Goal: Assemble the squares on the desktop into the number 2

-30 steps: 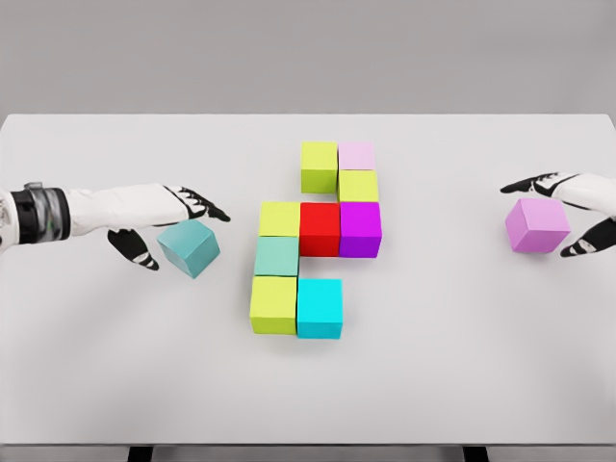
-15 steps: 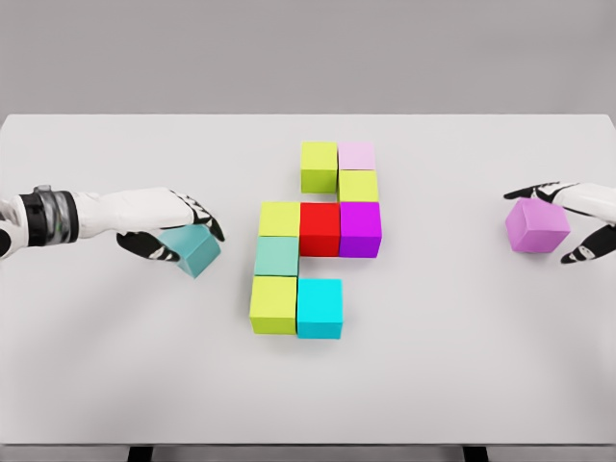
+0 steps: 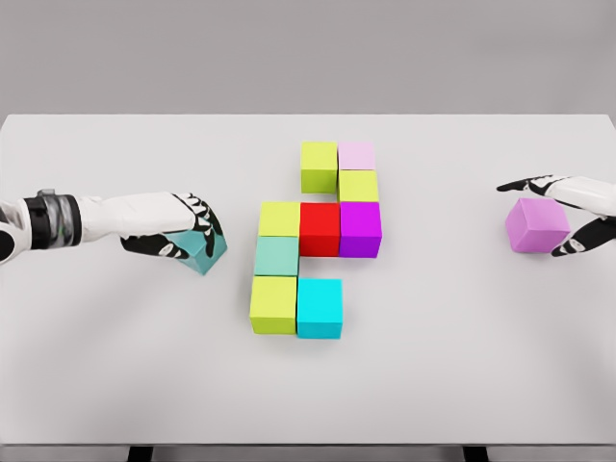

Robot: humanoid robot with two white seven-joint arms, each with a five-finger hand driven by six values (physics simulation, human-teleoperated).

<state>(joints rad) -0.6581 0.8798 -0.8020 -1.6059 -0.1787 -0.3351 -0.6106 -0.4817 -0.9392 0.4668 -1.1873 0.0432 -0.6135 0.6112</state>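
We are in the middle of building the 2: most of the figure already lies in the centre of the frame on the white counter (image 3: 115, 366), and two loose cubes are being fetched from the sides.

Our left hand (image 3: 183, 236), at the middle left of the frame, is closed around a teal cube (image 3: 204, 252); the fingers lie over its top and the thumb is under its near side. The cube looks tilted, so we judge it is being lifted or is just off the counter, but we cannot tell this for sure. Our right hand (image 3: 568, 217), at the middle right edge, has fingers above and the thumb below a pink cube (image 3: 537, 227). They seem to touch it, but whether the grip is firm we cannot tell.

The figure has a lime cube (image 3: 319, 166) and a pale pink cube (image 3: 357, 156) on top, a second lime cube (image 3: 358, 186) under the pale pink one, then a row of a yellow-green cube (image 3: 279, 218), a red cube (image 3: 320, 229) and a purple cube (image 3: 360, 229). Below at the left are a sea-green cube (image 3: 277, 256) and one more lime cube (image 3: 273, 304), with a cyan cube (image 3: 320, 308) beside it.

We think the bottom row needs one more cube to the right of the cyan one, and the top row one more to the left. The next move asks us to carry the teal cube toward the figure, turn it square, and set it down flush without pushing its neighbours.
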